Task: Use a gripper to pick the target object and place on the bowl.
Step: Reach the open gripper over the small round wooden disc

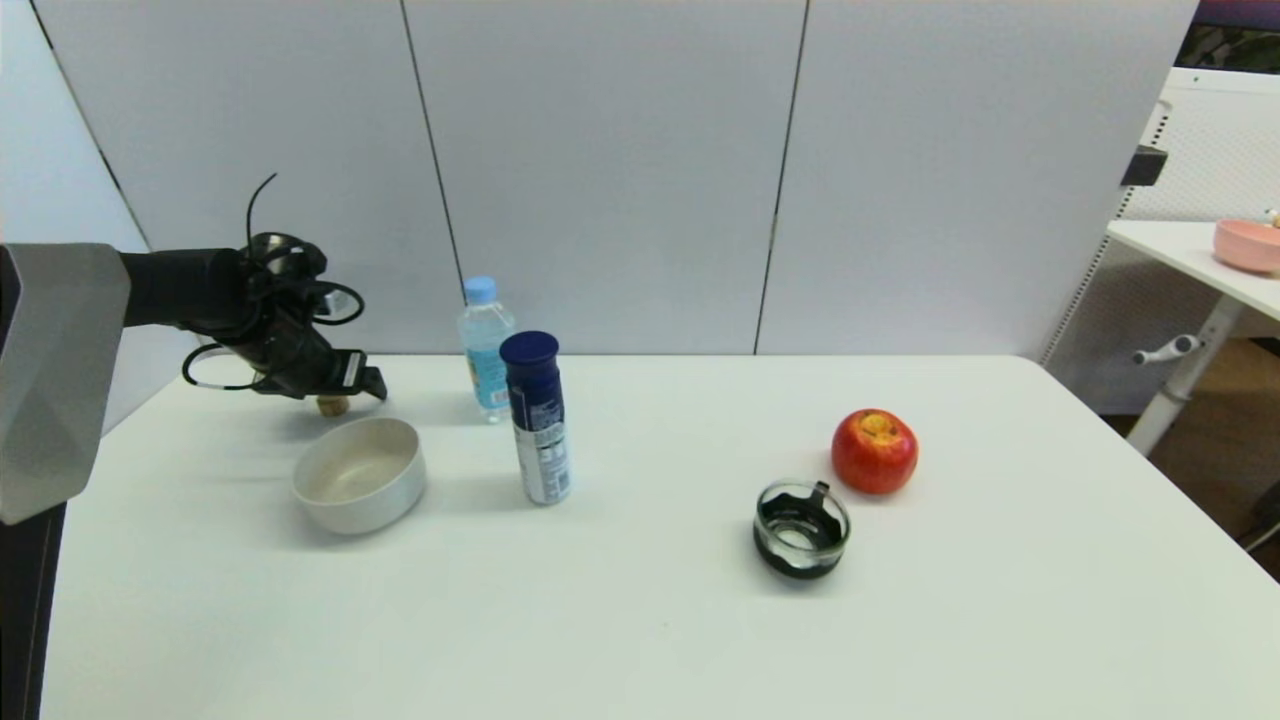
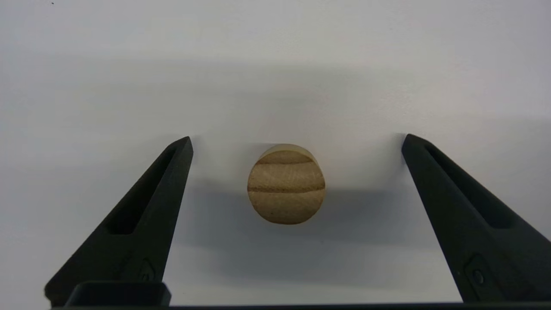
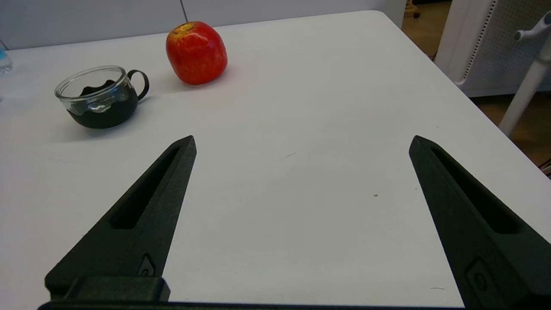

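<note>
Left hand (image 2: 297, 142) (fingers spread wide) straddles the cork (image 2: 286, 184) — gripping nothing — behind the bowl (image 1: 359, 474).

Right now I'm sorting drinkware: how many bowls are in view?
2. A cream bowl sits on the table beside the left gripper; a pink bowl sits on the side table at far right.

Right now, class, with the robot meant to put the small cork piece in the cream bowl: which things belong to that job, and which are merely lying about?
Belongs to the job:
- left gripper, open around the cork
- cork, on the table
- cream bowl

Lying about:
- water bottle
- blue-capped can
- apple
- glass cup
- right gripper, open, idle
</note>
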